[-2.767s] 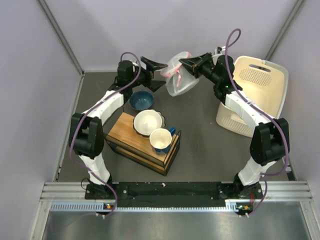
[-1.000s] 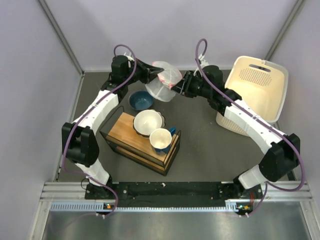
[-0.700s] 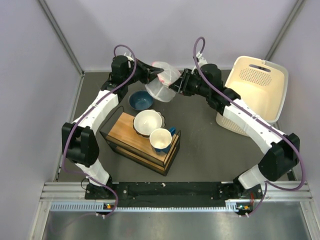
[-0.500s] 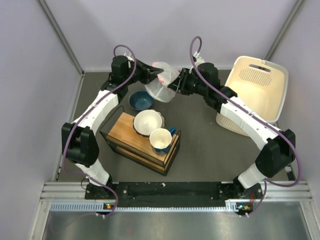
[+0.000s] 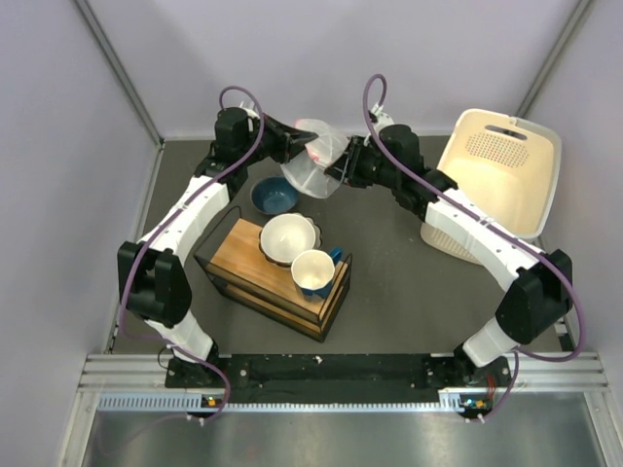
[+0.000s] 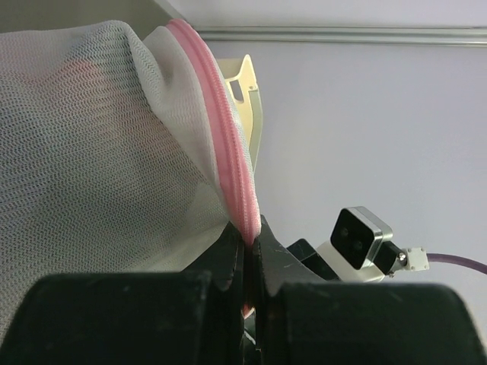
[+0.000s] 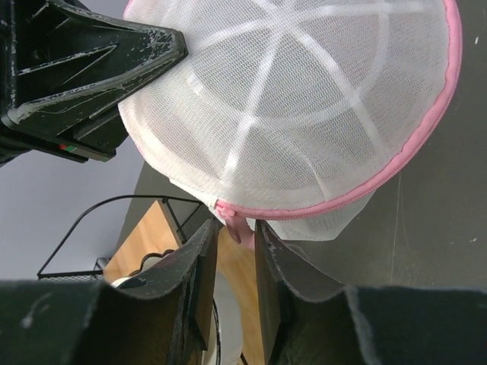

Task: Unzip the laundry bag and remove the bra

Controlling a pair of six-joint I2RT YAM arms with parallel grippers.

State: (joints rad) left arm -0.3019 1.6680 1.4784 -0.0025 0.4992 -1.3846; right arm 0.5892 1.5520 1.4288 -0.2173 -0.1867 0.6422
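The laundry bag, white mesh with pink zipper trim, hangs above the table at the back centre. My left gripper is shut on its pink zipper rim, the trim pinched between the fingertips of the left gripper. My right gripper sits at the bag's lower right edge. In the right wrist view the right gripper is open, its jaws a little apart on either side of the pink zipper pull, and the zipper runs shut around the bag. The bra is hidden inside the mesh.
A cream perforated basket leans at the right. Below the bag sits a blue bowl. A wooden rack holds a white bowl and a blue and white mug. Grey walls close in the back and sides.
The right gripper has slid left up to the bag's edge and its jaws have opened a little around the zipper pull. The left gripper and bag have barely moved over the last second.
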